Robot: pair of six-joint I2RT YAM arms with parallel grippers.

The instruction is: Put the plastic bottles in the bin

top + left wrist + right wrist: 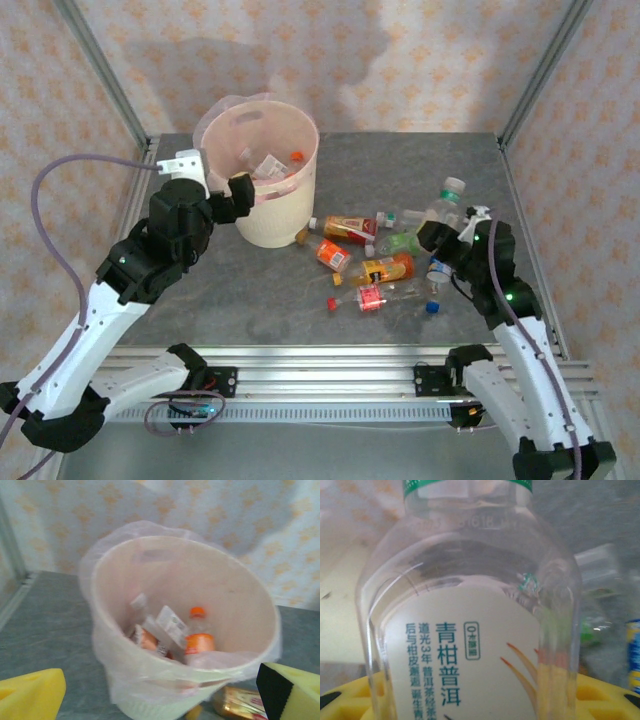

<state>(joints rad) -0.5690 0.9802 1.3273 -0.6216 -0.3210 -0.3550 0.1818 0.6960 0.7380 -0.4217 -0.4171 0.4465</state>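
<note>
Both arms are built of white shells joined by black housings: the left arm (95,310) and the right arm (535,370). A lilac cable (38,195) is attached to the left one. A small green light (511,296) is lit on the right one. The left gripper's fingers (30,695) are moulded in yellow, one of them faced with black.

The bottle (470,605) is glossy clear plastic; the bin (227,592), smooth matt cream plastic.

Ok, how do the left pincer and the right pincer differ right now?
The left pincer is open and empty; the right pincer is shut on a clear bottle with a white label. The left pincer hangs beside the bin, looking down into it; the right pincer is over by the loose bottles on the right. Both have yellow fingers.
</note>
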